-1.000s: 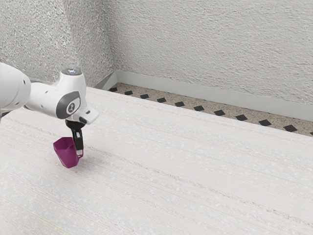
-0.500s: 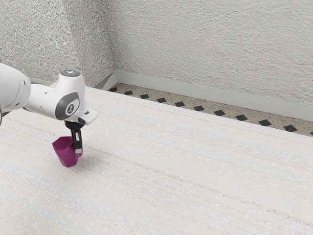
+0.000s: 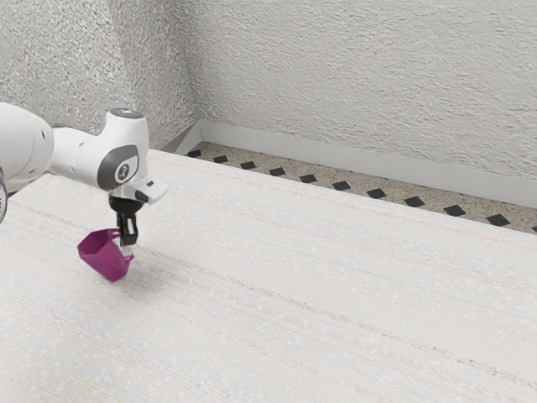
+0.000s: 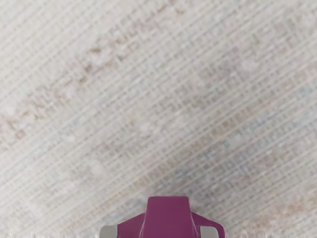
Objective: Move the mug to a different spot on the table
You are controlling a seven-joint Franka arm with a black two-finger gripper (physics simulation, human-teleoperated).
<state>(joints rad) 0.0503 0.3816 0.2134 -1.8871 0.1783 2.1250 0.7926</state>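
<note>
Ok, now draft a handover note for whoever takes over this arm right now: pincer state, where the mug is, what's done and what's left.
The pincer is shut on the magenta faceted mug, gripping its side toward the exterior view's right.
The mug hangs tilted from the fingers, low over the whitish textured table, near the exterior view's left. I cannot tell whether its bottom edge touches the surface.
Done: the grasp is made.
Left: carry the mug to another spot on the table, set it down upright, release and back off.

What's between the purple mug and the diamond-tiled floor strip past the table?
Nothing: in the exterior view, bare white tabletop runs from the purple mug to the diamond-tiled floor strip.
</note>
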